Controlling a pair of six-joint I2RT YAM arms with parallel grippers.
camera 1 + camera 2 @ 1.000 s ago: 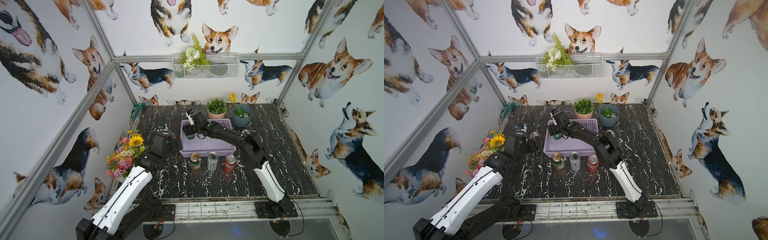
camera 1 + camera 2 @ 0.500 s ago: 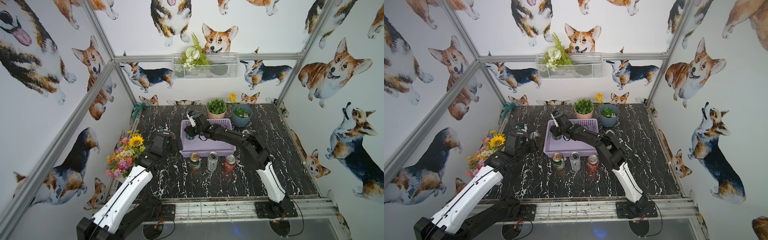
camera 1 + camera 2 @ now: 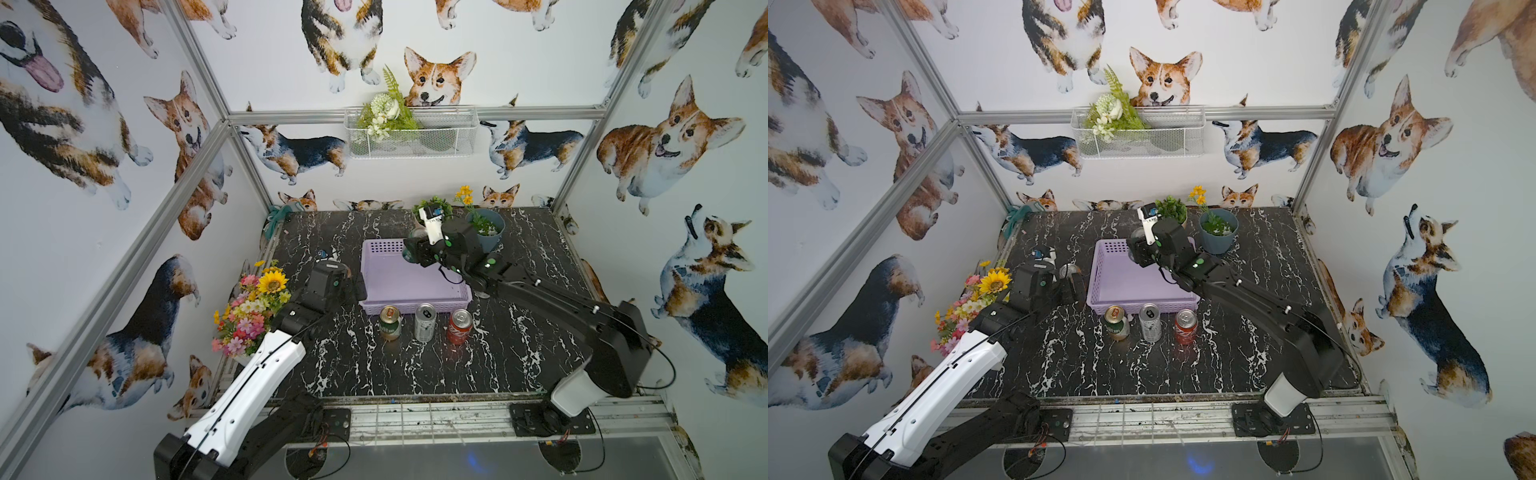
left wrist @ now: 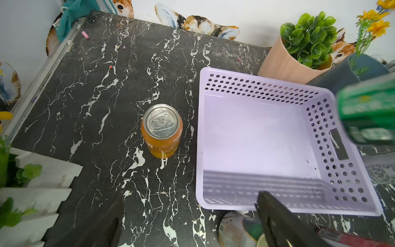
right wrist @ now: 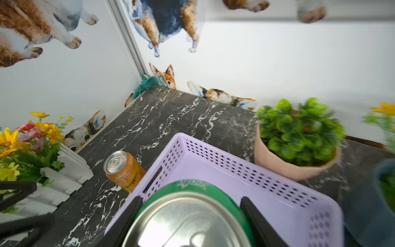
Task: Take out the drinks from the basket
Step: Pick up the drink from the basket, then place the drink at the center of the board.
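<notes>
My right gripper (image 3: 411, 258) is shut on the green can (image 3: 410, 248), held above the far right part of the lavender basket (image 3: 399, 286). In the right wrist view its silver top (image 5: 192, 218) fills the space between both fingers. The basket floor (image 4: 256, 139) is bare. An orange can (image 4: 162, 130) stands upright on the table left of the basket. My left gripper (image 3: 358, 286) hangs open just off the basket's left side. In front of the basket stand a green-and-gold can (image 3: 390, 323), a silver can (image 3: 424, 323) and a red can (image 3: 459, 327).
A white box of colourful flowers (image 3: 253, 307) sits at the left table edge. A peach pot with a green plant (image 3: 434, 208) and a blue pot (image 3: 488, 232) stand close behind the basket. A white wire basket (image 3: 411, 137) hangs on the back wall.
The right gripper has closed on the green can at the basket's far left corner, lifted it and carried it to the right. The left arm has not moved.
</notes>
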